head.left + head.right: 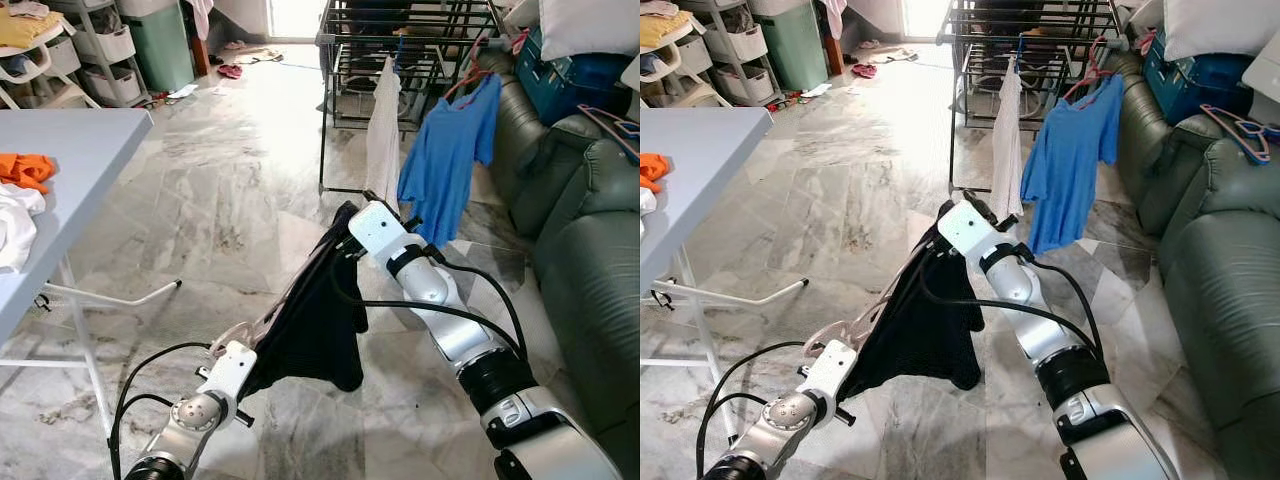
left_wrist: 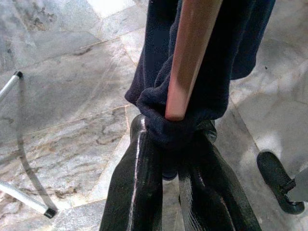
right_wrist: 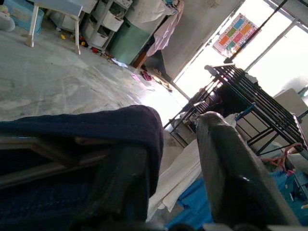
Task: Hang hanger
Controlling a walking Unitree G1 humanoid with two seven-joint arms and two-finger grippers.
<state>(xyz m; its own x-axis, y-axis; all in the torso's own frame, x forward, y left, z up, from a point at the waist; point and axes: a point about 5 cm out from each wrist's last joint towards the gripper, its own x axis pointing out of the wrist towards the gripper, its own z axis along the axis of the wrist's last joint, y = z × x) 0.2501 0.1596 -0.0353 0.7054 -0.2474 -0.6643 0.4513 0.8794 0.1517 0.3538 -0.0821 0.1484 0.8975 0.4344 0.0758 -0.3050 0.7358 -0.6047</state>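
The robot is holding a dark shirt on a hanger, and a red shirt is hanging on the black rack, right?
Not quite. The shirt hanging on the black metal drying rack is blue, not red, as the left eye view shows. The dark navy shirt on a hanger is right.

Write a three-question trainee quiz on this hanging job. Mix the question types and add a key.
1. True or false: the dark garment is held up between the left gripper and the right gripper.
2. Multiple choice: what hangs on the drying rack beside the white cloth? A. a blue shirt B. a red towel C. grey trousers
3. Fill in: on the grey table lies an ______ cloth next to a white one.

Key
1. True; the left gripper's fingers pinch one end with the pink hanger.
2. A, the blue shirt.
3. orange
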